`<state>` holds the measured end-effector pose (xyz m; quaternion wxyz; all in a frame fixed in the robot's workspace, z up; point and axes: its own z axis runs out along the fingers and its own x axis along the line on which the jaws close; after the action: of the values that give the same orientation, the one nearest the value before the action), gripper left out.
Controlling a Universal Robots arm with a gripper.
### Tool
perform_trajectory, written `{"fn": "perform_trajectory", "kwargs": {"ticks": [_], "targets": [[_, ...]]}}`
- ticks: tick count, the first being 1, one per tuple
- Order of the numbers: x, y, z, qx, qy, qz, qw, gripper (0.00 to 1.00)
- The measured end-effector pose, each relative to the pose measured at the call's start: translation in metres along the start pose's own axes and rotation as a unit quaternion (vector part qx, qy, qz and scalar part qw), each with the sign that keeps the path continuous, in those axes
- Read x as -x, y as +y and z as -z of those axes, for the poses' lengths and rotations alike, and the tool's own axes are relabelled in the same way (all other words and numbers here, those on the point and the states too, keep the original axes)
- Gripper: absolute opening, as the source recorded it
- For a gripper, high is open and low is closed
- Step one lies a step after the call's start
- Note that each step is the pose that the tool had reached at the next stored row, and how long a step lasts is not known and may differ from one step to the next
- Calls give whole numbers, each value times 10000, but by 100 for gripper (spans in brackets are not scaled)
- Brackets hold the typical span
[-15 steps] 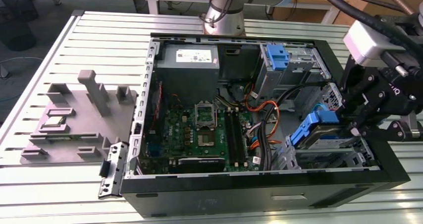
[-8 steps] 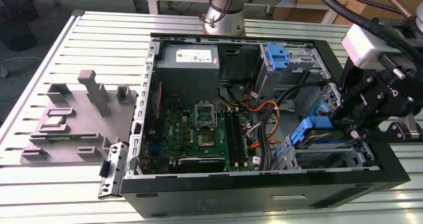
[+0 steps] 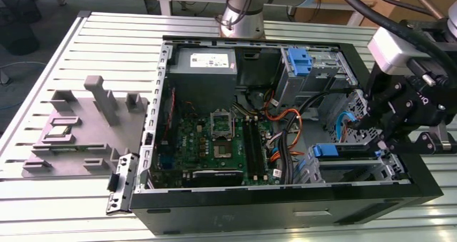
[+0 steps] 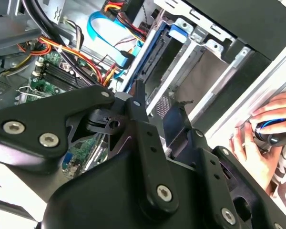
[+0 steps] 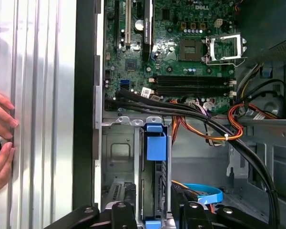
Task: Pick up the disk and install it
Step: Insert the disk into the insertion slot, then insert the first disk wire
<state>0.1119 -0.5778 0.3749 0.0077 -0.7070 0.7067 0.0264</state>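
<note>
**Blue-framed disk seated in the drive bay, gripper astride it**

Open black computer case (image 3: 286, 212) lies on a slotted metal table (image 3: 107, 38). Green motherboard (image 3: 214, 140) sits mid-frame in the exterior view. Grey moulded fixture (image 3: 78, 124) lies on the table at the exterior view's left.

The disk (image 3: 335, 150) is in the bay at the lower right of the exterior view. It stands on edge between the silver bay rails in both wrist views (image 5: 155, 183) (image 4: 150, 52).

Gripper (image 3: 380, 140) hangs over that bay at the exterior view's right. In the first wrist view the gripper (image 5: 154, 212) has its fingers (image 5: 125, 214) apart, one on either side of the disk's edge. I cannot tell whether they touch it.

Orange cables (image 5: 205, 136) run between board and bay. A person's hand (image 5: 0, 143) rests on the table outside the case wall, holding a small dark object.
</note>
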Motion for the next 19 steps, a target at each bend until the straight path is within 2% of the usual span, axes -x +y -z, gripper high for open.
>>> {"fn": "perform_trajectory", "kwargs": {"ticks": [3,6,8,10,15,19], "targets": [[42,18,-30,-5,0,4,10000,42],[54,22,-52,-14,0,28,10000,42],[54,23,-53,-14,5,32,10000,42],[54,23,-53,-14,26,31,10000,42],[55,23,-53,-14,28,31,10000,42],[56,24,-24,-14,28,31,10000,42]]}}
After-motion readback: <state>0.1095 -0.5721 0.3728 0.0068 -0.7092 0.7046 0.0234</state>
